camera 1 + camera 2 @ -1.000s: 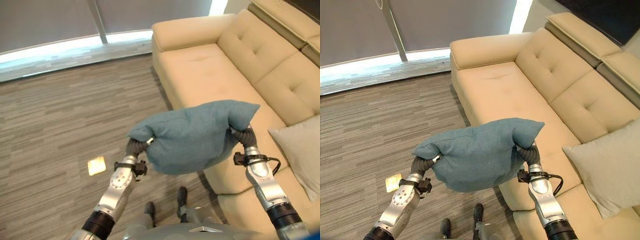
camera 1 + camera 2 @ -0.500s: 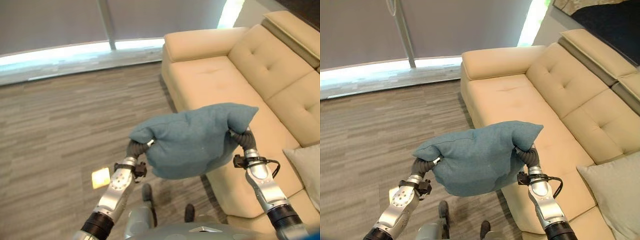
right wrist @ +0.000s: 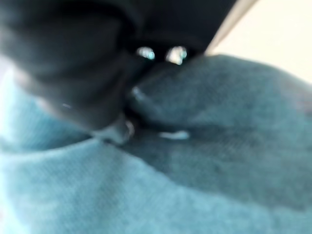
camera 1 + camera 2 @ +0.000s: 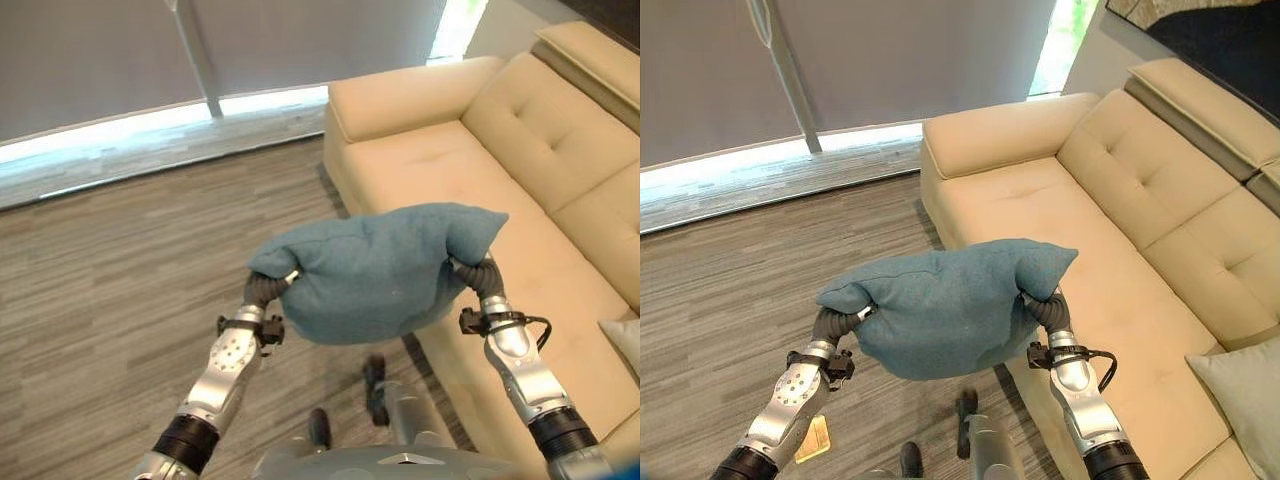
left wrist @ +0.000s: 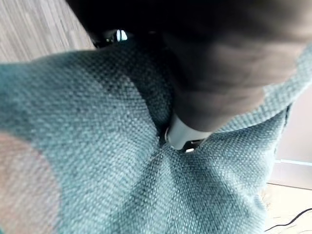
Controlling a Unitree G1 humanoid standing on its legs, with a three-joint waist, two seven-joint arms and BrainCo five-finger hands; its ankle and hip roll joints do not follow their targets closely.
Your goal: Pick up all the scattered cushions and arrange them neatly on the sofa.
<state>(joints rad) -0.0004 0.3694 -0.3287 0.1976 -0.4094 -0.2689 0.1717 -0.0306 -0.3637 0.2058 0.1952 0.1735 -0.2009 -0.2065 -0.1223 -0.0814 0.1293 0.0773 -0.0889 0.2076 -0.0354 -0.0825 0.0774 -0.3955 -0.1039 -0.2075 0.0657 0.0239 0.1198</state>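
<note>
The wood-look striped floor [image 4: 110, 270] is the biggest thing here. It runs up to the long grey window blinds [image 4: 910, 55] at the far side, with a bright strip of light along their bottom edge.

The big cream leather sofa [image 4: 1110, 250] stands on the right side of the floor. Its rounded armrest is at the end near the window. Its seat is bare at that end, and its back has little button dents.

The soft blue-green fabric cushion [image 4: 375, 270] is up in the air, off the floor. It hangs between the two arms, just in front of the sofa's front edge, and it sags a bit in the middle. Only its right top corner sticks up where the arm goes into it.

A pale grey fabric cushion [image 4: 1243, 385] lies on the sofa seat at the near end, well apart from the blue-green one. You can see one corner of it.

The left hand [image 5: 184, 134] is pushed into the left end of the blue-green cushion. The cloth folds around it, so I cannot tell how its fingers are set.

The right hand [image 3: 114, 129] is tucked into the right end of the same cushion. I cannot tell how its fingers are set either.
</note>
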